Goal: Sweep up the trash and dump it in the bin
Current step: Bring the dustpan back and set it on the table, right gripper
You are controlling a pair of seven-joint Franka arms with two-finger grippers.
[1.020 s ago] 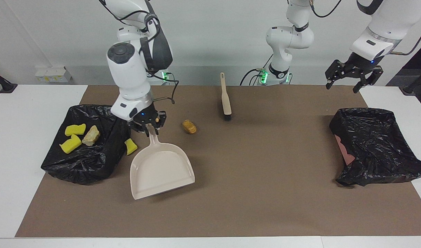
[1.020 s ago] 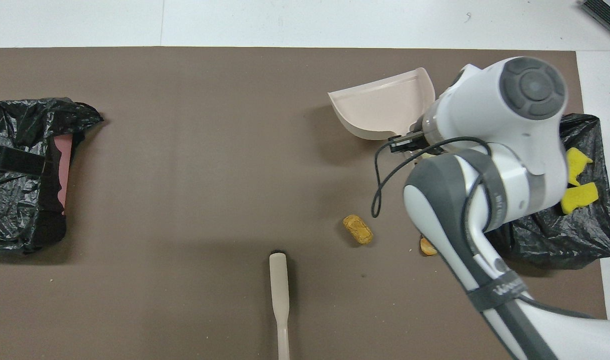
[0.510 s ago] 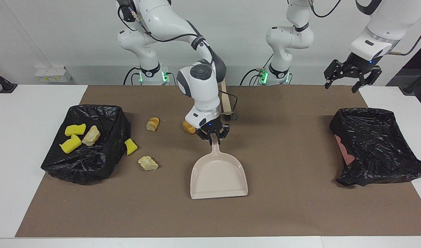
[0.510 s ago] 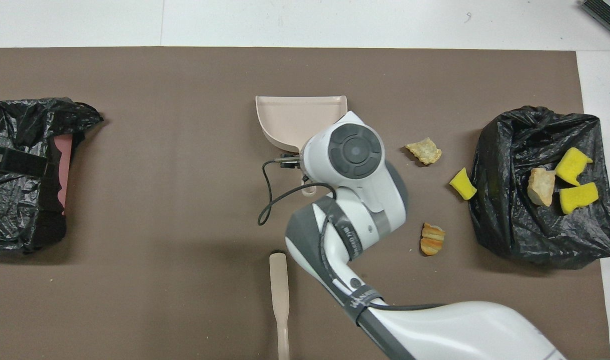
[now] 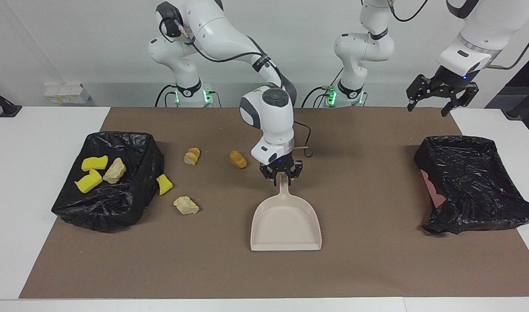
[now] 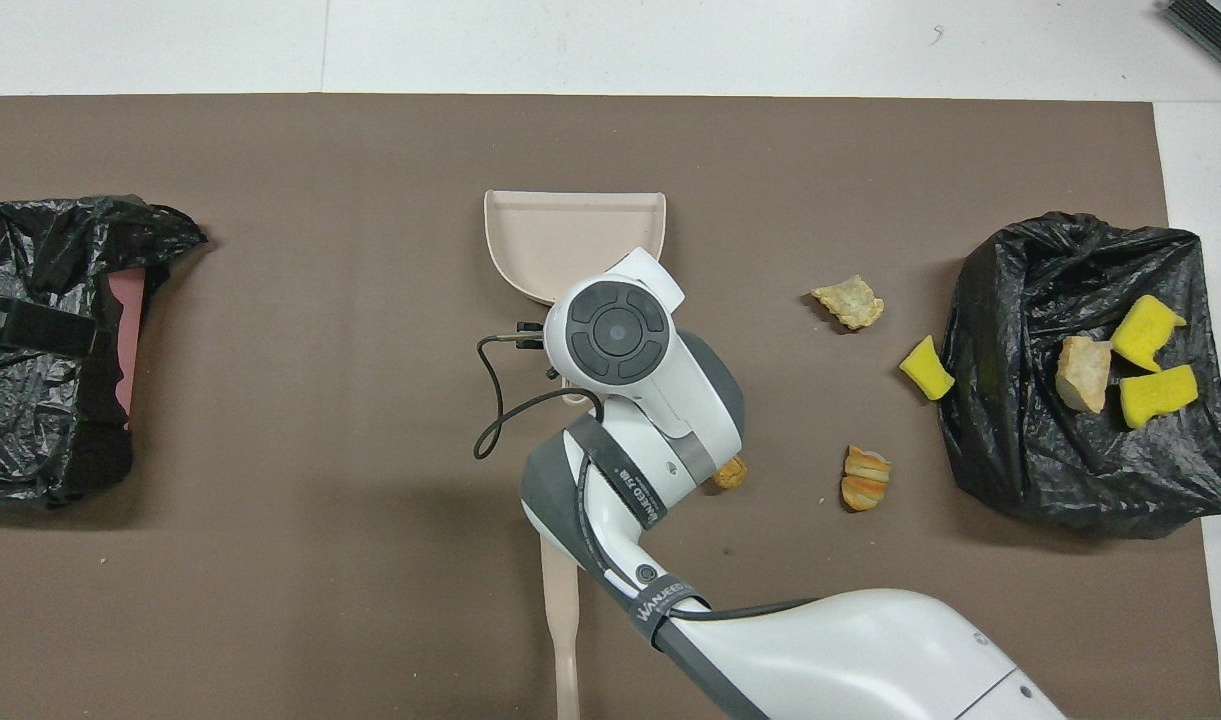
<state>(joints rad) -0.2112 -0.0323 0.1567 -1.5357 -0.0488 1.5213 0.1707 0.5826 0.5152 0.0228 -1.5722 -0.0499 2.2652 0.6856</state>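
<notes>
My right gripper (image 5: 281, 175) is opening at the handle of the beige dustpan (image 5: 286, 225), which lies empty mid-table, its mouth away from the robots (image 6: 570, 235). Loose trash lies toward the right arm's end: a brown lump (image 5: 238, 159), an orange bread piece (image 5: 192, 156), a pale piece (image 5: 186, 205) and a yellow sponge chunk (image 5: 164, 184) against the black-lined bin (image 5: 112, 203). In that bin lie two yellow sponges (image 5: 94, 163) and a tan piece (image 5: 115, 170). My left gripper (image 5: 435, 95) waits open in the air at the left arm's end.
A second black-lined bin (image 5: 472, 182) stands at the left arm's end of the brown mat. The beige brush lies close to the robots; only its handle (image 6: 560, 620) shows in the overhead view, under my right arm.
My right gripper has carried the dustpan from beside the bin with the trash to the middle of the table. The left gripper has hardly moved.
</notes>
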